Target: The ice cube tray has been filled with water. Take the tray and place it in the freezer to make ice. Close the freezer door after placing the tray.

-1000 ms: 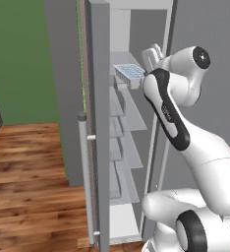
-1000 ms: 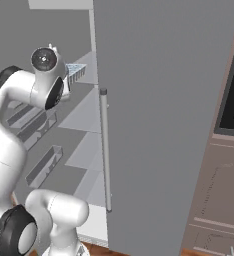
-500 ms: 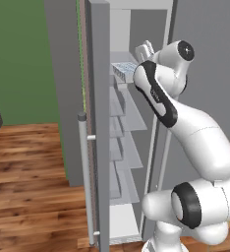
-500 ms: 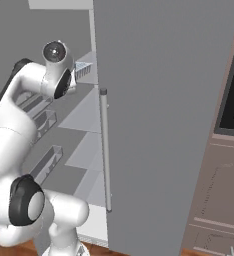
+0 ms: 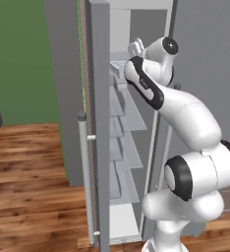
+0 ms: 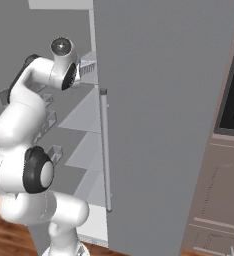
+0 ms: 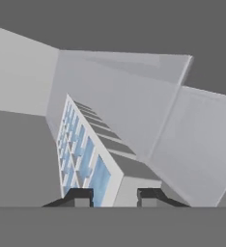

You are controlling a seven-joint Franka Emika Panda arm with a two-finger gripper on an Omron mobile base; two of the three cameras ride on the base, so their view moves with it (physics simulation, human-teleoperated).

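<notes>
A white robot arm reaches deep into the upper part of an open freezer [image 5: 136, 29], its end effector [image 7: 115, 197] clamped narrowly on the short end of the ice cube tray [image 7: 88, 159]. In the hand view the tray runs from the fingertips toward 11 o'clock, its pale blue water [image 7: 83, 157] showing in rows of cells, and it appears tipped sideways against the grey inner walls. In the left base view the tray's edge [image 5: 118, 67] peeks out at about 9 o'clock of the arm's wrist, level with an upper shelf [image 5: 129, 110]. Whether it rests on a shelf cannot be told. The freezer door [image 5: 98, 123] stands open at 9 o'clock of the arm. The likely risks: letting go while the tray is tilted or half unsupported could spill water or drop it, and the tray's far end could strike the back wall.
</notes>
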